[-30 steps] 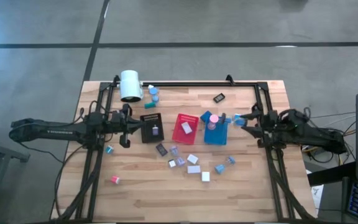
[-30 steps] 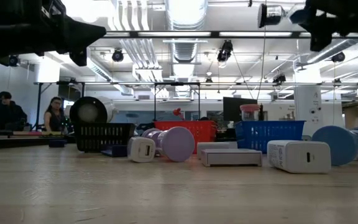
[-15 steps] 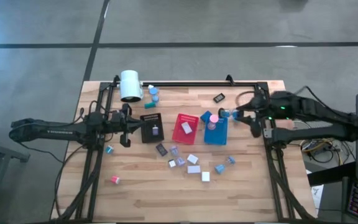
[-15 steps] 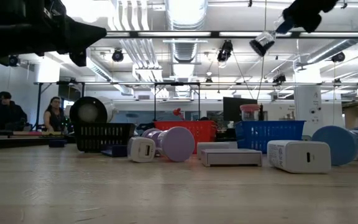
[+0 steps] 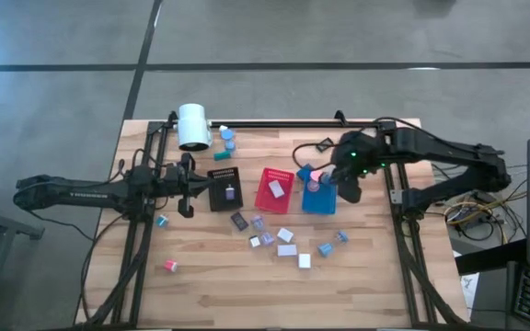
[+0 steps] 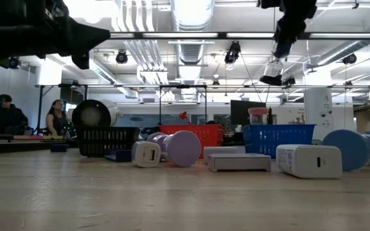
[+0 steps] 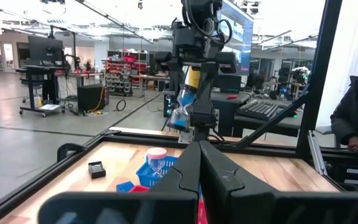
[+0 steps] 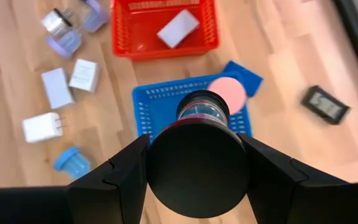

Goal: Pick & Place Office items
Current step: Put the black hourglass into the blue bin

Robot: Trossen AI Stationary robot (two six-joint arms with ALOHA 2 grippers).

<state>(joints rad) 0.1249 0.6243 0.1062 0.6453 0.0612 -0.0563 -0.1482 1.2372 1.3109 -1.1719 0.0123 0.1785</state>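
The right gripper (image 5: 331,172) clasps a clear jar (image 8: 202,109) (black-lidded, seen end-on) directly above the blue tray (image 8: 146,106); the left gripper (image 5: 191,184) is closed

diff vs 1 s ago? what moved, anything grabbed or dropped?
The right end effector turned and shifted slightly inward from the blue tray's right side to above the tray, carrying a small clear jar with a blue cap the whole way; nothing was grabbed or dropped. The left end effector stayed shut beside the black tray. The red tray and loose items did not move.
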